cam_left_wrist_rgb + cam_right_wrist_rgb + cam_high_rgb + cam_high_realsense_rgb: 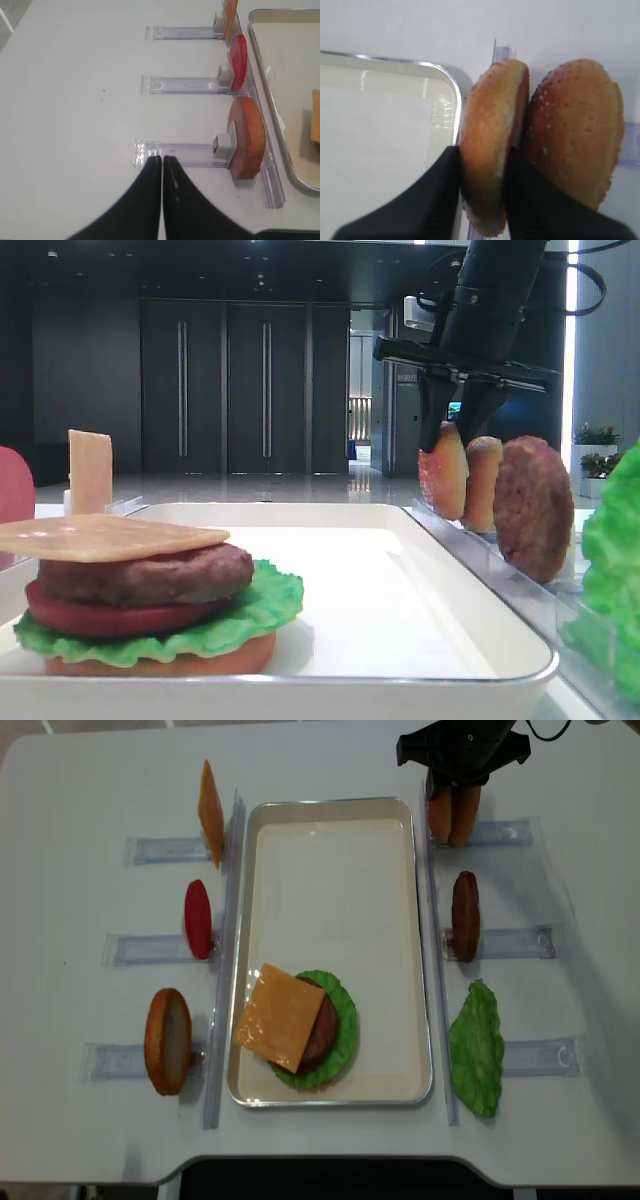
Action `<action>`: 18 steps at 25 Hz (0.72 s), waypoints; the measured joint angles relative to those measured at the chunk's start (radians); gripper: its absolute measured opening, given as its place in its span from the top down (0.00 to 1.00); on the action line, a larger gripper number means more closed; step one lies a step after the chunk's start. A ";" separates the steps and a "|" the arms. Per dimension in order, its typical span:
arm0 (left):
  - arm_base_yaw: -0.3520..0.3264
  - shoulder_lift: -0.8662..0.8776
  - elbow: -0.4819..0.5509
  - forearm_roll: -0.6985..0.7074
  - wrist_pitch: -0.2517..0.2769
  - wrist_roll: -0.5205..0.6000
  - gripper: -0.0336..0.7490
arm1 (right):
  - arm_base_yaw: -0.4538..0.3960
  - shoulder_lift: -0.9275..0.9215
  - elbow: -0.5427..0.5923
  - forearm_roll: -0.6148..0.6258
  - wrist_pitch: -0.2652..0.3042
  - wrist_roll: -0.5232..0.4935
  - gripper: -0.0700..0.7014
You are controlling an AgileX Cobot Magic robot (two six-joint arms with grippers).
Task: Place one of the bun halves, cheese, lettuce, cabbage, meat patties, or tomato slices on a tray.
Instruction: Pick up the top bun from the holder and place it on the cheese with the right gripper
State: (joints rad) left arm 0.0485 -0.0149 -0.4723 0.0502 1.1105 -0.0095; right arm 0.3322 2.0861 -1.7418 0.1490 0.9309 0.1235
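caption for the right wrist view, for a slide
Right claw shut on a bun half beside the speckled bun.

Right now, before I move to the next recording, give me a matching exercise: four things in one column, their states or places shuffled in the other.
1. right end effector
2. left end effector
3. cheese slice in the tray
4. spare meat patty

A. shut on nothing, above the table
B. upright in the rack
C. shut on a bun half
D. flat atop the burger stack

Pairs: 1-C, 2-A, 3-D, 4-B

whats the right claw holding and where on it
The right claw pinches the smaller bun half across its flat faces, at its upper edge.
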 joint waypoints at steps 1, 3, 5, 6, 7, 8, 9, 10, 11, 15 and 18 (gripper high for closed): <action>0.000 0.000 0.000 0.000 0.000 0.000 0.96 | 0.000 -0.002 0.000 0.000 0.001 0.000 0.66; 0.000 0.000 0.000 0.000 0.000 0.000 0.96 | 0.000 -0.012 0.000 0.001 0.001 0.000 0.66; 0.000 0.000 0.000 0.000 0.000 0.000 0.96 | 0.000 -0.027 0.000 0.002 0.001 -0.001 0.66; 0.000 0.000 0.000 0.000 0.000 0.004 0.96 | 0.000 -0.034 0.000 0.003 0.001 -0.001 0.66; 0.000 0.000 0.000 0.000 0.000 0.009 0.96 | 0.000 -0.040 0.000 0.003 0.002 -0.001 0.66; 0.000 0.000 0.000 0.000 0.000 0.009 0.96 | 0.000 -0.048 0.000 0.004 0.004 -0.001 0.66; 0.000 0.000 0.000 0.000 0.000 0.009 0.96 | 0.000 -0.053 0.000 0.004 0.007 -0.001 0.66; 0.000 0.000 0.000 0.000 0.000 0.009 0.96 | 0.000 -0.059 0.000 0.005 0.009 -0.001 0.66; 0.000 0.000 0.000 0.000 0.000 0.009 0.96 | 0.000 -0.067 0.001 0.005 0.014 -0.001 0.66; 0.000 0.000 0.000 0.000 0.000 0.009 0.96 | 0.000 -0.103 0.001 0.017 0.025 -0.001 0.66; 0.000 0.000 0.000 0.000 0.000 0.009 0.96 | 0.000 -0.138 0.001 0.036 0.044 -0.001 0.66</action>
State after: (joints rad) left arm 0.0485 -0.0149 -0.4723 0.0502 1.1105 0.0000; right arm 0.3322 1.9484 -1.7409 0.1849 0.9745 0.1227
